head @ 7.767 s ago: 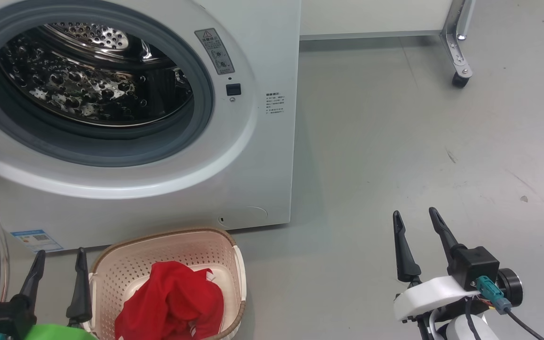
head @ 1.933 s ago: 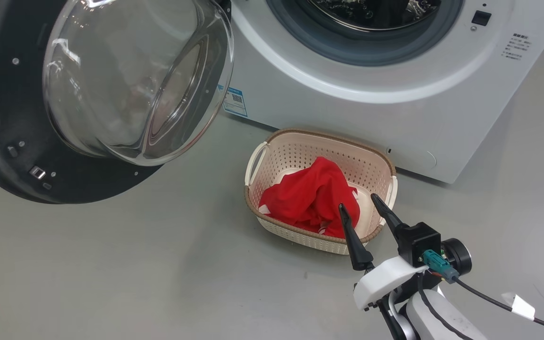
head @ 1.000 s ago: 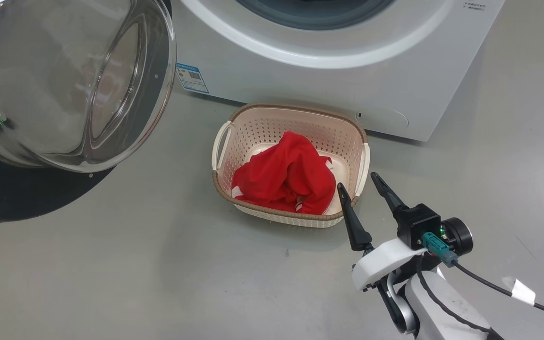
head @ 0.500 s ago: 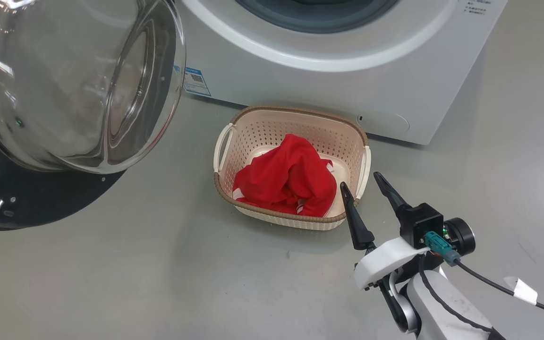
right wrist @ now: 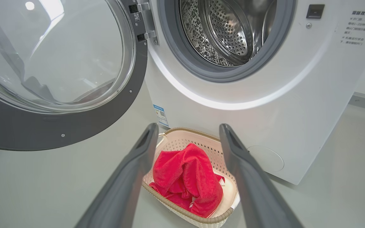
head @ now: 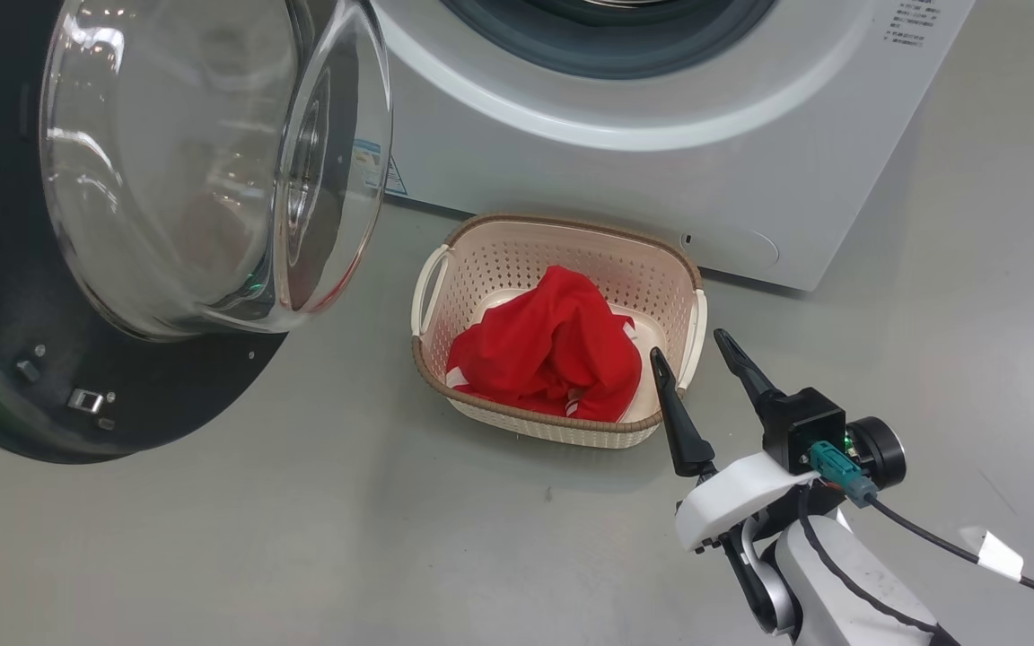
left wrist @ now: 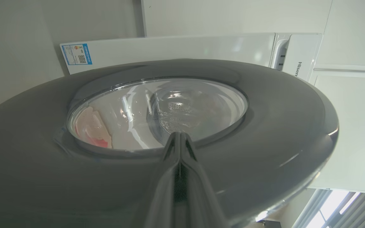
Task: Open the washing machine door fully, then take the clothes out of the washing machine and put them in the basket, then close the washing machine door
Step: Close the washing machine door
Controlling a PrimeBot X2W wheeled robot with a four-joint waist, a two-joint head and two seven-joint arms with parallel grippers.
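**Door swings in toward the machine**

Swinging inward now: since half a second ago the washing machine door (head: 122,395) has turned closer to the washing machine (head: 661,170), and its glass bowl covers part of the blue label (head: 389,170) that stood clear beside it. The basket (head: 562,431) sits on the floor (head: 302,538) against the machine's front, as it did then.

Out on the door's glossy outer face, the left gripper (left wrist: 180,135) has its two fingers pressed flat together, tips at the lower rim of the window. Whether they actually touch the door is hard to call.

Over to the right gripper (head: 690,345): fingers spread wide, nothing between them, hovering near the basket's near right corner. The clothes (head: 553,350) lie heaped inside the basket, just left of that gripper's left finger.

Count it up: one machine, one door, one basket, one red heap with white trim. How many garments it holds I can't tell.

From the right wrist, the heap (right wrist: 185,177) and basket rim (right wrist: 185,130) sit framed between the fingers, and the view goes straight into the perforated steel drum (right wrist: 230,31). The head view stops at the grey gasket. The left wrist adds the brand lettering on the machine's top panel.
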